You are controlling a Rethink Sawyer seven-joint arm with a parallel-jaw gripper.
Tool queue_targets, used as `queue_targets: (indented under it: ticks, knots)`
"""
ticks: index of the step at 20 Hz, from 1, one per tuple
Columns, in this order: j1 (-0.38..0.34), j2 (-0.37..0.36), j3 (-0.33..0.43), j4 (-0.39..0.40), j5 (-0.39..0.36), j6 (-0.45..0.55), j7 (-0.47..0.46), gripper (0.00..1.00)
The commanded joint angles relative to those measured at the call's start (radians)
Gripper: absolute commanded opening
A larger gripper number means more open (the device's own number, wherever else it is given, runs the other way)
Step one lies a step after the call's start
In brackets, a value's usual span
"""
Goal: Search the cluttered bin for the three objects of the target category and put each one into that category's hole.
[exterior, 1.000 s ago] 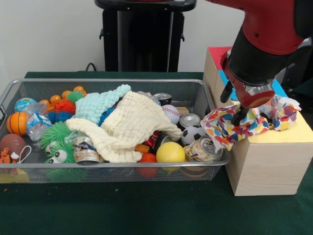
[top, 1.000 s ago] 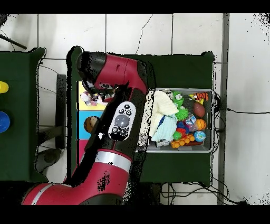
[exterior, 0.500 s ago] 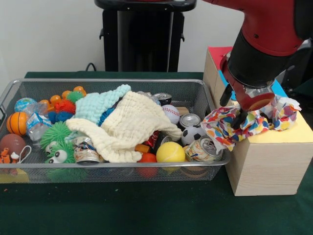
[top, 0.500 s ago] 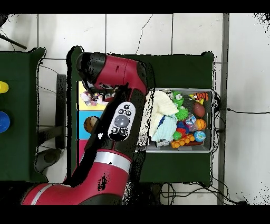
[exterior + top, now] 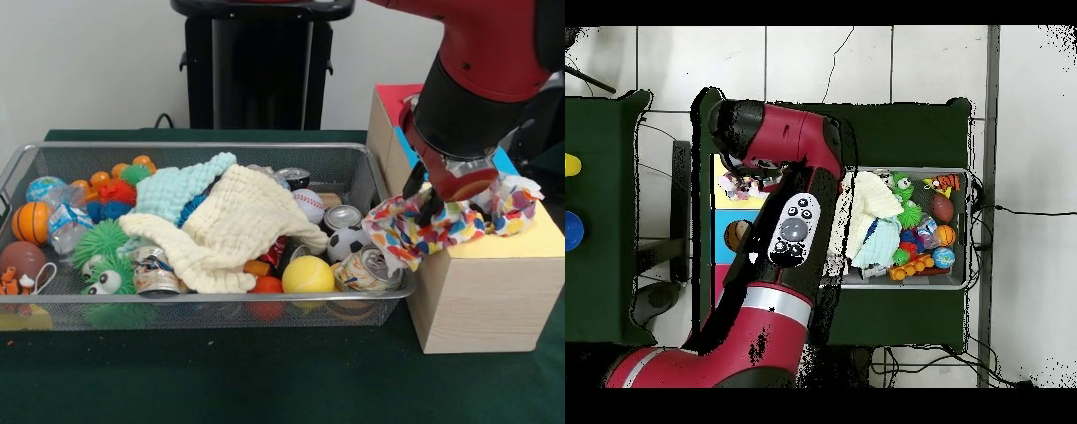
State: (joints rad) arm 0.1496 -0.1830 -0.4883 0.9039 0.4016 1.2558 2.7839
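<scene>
The wire mesh bin (image 5: 177, 147) holds a heap of toys, cans and cloths; it also shows in the overhead view (image 5: 966, 232). One spotted white cloth (image 5: 459, 223) lies bunched on the yellow end of the wooden box (image 5: 481, 296), with one end hanging over the bin's right rim. It shows in the overhead view (image 5: 743, 186) partly under the arm. My gripper (image 5: 424, 196) hangs just above the cloth's left part, fingers apart, its tips at the fabric. No other spotted piece shows in the bin.
A cream waffle cloth (image 5: 234, 225) and a mint-green cloth (image 5: 181, 187) cover the bin's middle. Balls, spiky toys and cans (image 5: 366, 269) lie around them. The box top has yellow, blue and red sections, with a round hole (image 5: 737, 235) in the blue one.
The gripper has shifted slightly over the spotted cloth and its fingers stand a little closer together. The cloth and the bin's contents have not moved.
</scene>
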Motion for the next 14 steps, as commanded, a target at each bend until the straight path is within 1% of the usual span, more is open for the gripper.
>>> queue_targets:
  ticks: [1,10,12,14]
  knots:
    - [0.001,0.03,0.049,0.114,0.018,-0.079,0.254,0.0]
    - [0.001,0.014,0.055,0.158,0.019,-0.138,0.237,0.0]
    - [0.001,0.0,0.05,0.157,0.014,-0.111,0.224,0.0]
    - [0.009,-0.024,0.033,0.142,0.007,-0.041,0.228,0.0]
